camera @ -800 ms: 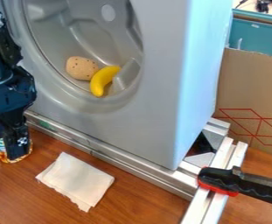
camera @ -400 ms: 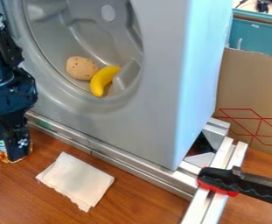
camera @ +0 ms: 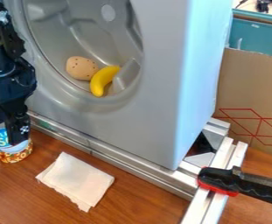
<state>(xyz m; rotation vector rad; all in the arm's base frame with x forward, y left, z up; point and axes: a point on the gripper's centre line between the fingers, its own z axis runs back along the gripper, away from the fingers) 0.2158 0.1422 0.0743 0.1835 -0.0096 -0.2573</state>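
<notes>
Pointing the gripper down at the can, likely to match its upright sides, with the jaws set wide. Standing upright on the table at the view's left, before the rail, with the cloth lying flat just beside. Resting together low in the shell, the banana and brown lump, probably kept in by its curve, with the clamp perhaps steadying the frame.

Yellow banana, dark-speckled tan lump, seemingly blue-and-orange can, reddish-brown wood table
</notes>
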